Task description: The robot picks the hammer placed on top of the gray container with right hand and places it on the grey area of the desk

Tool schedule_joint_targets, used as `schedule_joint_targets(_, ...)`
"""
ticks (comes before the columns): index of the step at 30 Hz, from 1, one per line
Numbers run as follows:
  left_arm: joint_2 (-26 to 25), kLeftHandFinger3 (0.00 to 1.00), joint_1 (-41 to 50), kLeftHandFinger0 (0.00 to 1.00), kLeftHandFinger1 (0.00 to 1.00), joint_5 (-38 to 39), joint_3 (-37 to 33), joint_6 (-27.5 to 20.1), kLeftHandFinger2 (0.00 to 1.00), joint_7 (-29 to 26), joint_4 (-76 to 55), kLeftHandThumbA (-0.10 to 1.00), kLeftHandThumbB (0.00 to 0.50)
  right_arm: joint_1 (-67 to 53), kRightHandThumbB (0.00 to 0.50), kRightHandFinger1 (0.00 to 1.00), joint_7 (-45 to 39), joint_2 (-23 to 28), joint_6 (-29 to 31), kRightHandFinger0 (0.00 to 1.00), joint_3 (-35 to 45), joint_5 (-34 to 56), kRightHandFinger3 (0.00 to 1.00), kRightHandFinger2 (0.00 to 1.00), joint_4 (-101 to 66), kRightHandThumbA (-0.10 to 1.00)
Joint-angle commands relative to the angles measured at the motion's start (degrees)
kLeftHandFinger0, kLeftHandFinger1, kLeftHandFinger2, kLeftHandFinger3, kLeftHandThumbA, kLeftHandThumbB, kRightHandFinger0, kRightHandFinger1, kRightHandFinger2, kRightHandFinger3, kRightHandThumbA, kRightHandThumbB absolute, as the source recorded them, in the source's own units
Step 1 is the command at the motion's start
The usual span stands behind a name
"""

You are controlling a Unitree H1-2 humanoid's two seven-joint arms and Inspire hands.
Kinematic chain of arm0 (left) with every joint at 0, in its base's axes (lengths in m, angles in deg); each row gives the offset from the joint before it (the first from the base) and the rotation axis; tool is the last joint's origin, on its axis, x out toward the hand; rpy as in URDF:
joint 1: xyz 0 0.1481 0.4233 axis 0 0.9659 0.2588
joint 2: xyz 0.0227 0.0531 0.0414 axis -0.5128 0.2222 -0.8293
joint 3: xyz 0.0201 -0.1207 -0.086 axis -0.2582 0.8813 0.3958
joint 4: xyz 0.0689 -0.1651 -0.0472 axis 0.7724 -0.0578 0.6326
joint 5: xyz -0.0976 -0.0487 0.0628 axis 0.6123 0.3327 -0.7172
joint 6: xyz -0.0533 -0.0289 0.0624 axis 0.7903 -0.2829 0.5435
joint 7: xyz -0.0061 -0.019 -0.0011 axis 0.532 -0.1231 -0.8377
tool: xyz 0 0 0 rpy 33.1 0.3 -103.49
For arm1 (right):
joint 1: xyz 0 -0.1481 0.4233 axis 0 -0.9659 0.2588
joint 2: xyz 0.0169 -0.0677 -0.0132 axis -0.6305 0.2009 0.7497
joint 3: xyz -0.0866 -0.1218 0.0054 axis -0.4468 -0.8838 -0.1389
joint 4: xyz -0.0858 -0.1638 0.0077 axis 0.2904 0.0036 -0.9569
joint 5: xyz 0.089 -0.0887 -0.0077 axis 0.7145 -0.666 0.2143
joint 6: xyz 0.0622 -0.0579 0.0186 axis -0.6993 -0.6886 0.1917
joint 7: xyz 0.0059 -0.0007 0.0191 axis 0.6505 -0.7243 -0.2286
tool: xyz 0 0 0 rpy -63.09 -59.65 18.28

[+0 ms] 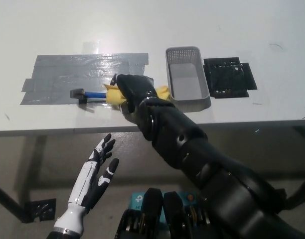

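Table point(242, 30) is white, and a big grey taped area point(68, 74) is stuck on it. A gray container point(187, 82) is set just beside that area. The hammer point(100, 93) is gripped by its yellow handle in the right robot hand point(132, 92), over the grey area's front edge. The left robot hand point(95, 174) is held open, below the table edge.

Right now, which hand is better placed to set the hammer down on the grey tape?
Right. The black right hand already grips the yellow-handled hammer over the grey taped area; the white left hand hangs open below the desk edge.
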Motion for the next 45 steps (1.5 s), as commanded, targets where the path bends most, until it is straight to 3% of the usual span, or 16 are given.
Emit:
schedule_joint_targets(1, -0.29, 1.00, -1.21, 1.00, 1.00, -0.85, -0.14, -0.60, 1.00, 0.24, -1.88, 0.85, 0.075, 3.98, 0.500, 1.00, -4.20, 0.97, 0.90, 1.00, 0.78, 2.37, 1.00, 1.00, -0.63, 0.71)
schedule_joint_targets(2, -0.35, 1.00, -1.20, 1.00, 1.00, -0.83, -0.13, -0.39, 1.00, 0.33, -2.11, 0.84, 0.069, 4.18, 0.500, 1.00, -4.99, 1.17, 1.27, 1.00, 1.14, 2.91, 1.00, 1.00, -0.83, 0.75)
schedule_joint_targets(9, -0.49, 1.00, -1.70, 1.00, 1.00, -1.52, -0.31, -0.42, 1.00, 0.38, -1.84, 0.87, 0.095, 6.90, 0.500, 1.00, -11.04, 2.43, 1.75, 1.00, 5.87, 7.83, 1.00, 1.00, -2.38, 0.78)
schedule_joint_targets(14, -0.61, 1.00, -2.12, 1.00, 1.00, -1.74, -0.30, -0.02, 1.00, 0.54, -1.77, 0.89, 0.117, 9.57, 0.500, 1.00, -17.15, 3.98, 5.29, 1.00, 15.92, 16.92, 1.00, 1.00, -4.24, 0.82)
schedule_joint_targets(18, -0.78, 1.00, -2.25, 1.00, 1.00, -1.74, -0.29, 0.42, 1.00, 0.92, -2.01, 0.90, 0.118, 13.38, 0.500, 1.00, -20.95, 4.37, 1.94, 1.00, 21.09, 20.59, 1.00, 1.00, -6.48, 0.84)
schedule_joint_targets(19, -0.66, 1.00, -2.30, 1.00, 1.00, -1.44, -0.22, 0.31, 1.00, 0.97, -1.87, 0.89, 0.107, 14.38, 0.500, 1.00, -25.69, 4.16, -0.14, 1.00, 28.19, 28.22, 1.00, 1.00, -6.77, 0.64)
schedule_joint_targets(24, -0.45, 1.00, -2.08, 1.00, 1.00, -1.61, -0.21, 0.13, 1.00, 0.86, -1.84, 0.88, 0.114, 16.94, 0.500, 1.00, -29.56, 4.07, -4.13, 1.00, 34.24, 32.61, 1.00, 1.00, -9.48, 0.68)
schedule_joint_targets(26, -0.33, 1.00, -2.02, 1.00, 1.00, -1.48, -0.36, -0.33, 1.00, 0.90, -1.57, 0.87, 0.112, 17.50, 0.500, 1.00, -29.65, 3.79, -6.95, 1.00, 37.37, 35.30, 1.00, 1.00, -11.20, 0.64)
schedule_joint_targets(28, -0.33, 1.00, -2.13, 1.00, 1.00, -1.96, -0.45, 0.25, 1.00, 0.84, -1.86, 0.87, 0.109, 17.56, 0.500, 1.00, -28.32, 3.80, -4.72, 1.00, 38.99, 36.15, 1.00, 1.00, -12.15, 0.73)
schedule_joint_targets(30, -0.23, 1.00, -2.58, 1.00, 1.00, -2.42, -0.47, 0.36, 1.00, 0.61, -1.90, 0.87, 0.104, 16.99, 0.462, 1.00, -27.52, 4.24, -2.71, 1.00, 39.38, 35.94, 1.00, 1.00, -14.68, 0.94)
schedule_joint_targets(31, -0.32, 1.00, -2.94, 1.00, 1.00, -2.59, -0.42, 0.45, 1.00, 0.60, -1.97, 0.87, 0.102, 16.71, 0.463, 1.00, -27.09, 4.56, -2.28, 1.00, 39.44, 35.87, 1.00, 1.00, -16.34, 1.00)
schedule_joint_targets(33, -0.60, 1.00, -3.79, 1.00, 1.00, -2.78, -0.28, -0.15, 1.00, 0.52, -1.47, 0.89, 0.101, 14.36, 0.418, 1.00, -25.78, 6.15, -1.18, 1.00, 36.43, 32.70, 1.00, 1.00, -23.60, 1.00)
schedule_joint_targets(36, -0.73, 1.00, -6.11, 1.00, 1.00, -1.61, 0.67, -0.47, 1.00, 0.42, -0.15, 0.89, 0.109, 10.46, 0.460, 1.00, -27.27, 10.81, -0.54, 1.00, 32.48, 29.14, 1.00, 1.00, -35.98, 1.00)
schedule_joint_targets(39, -0.64, 1.00, -7.47, 1.00, 1.00, -1.18, 1.23, -0.49, 1.00, 0.13, 0.75, 0.92, 0.105, 3.65, 0.433, 1.00, -29.80, 15.46, -3.58, 1.00, 31.49, 29.35, 1.00, 1.00, -52.81, 1.00)
schedule_joint_targets(43, -0.62, 1.00, -8.43, 1.00, 1.00, -0.23, 2.18, -1.19, 1.00, -0.36, 1.77, 0.95, 0.092, -4.10, 0.438, 1.00, -31.44, 19.49, -9.29, 1.00, 32.39, 30.54, 1.00, 1.00, -70.56, 1.00)
schedule_joint_targets(45, -0.48, 1.00, -8.28, 1.00, 1.00, 0.06, 2.60, -1.12, 1.00, -0.73, 2.03, 0.96, 0.093, -9.84, 0.385, 1.00, -33.41, 22.01, -11.05, 1.00, 33.73, 33.48, 1.00, 1.00, -80.36, 1.00)
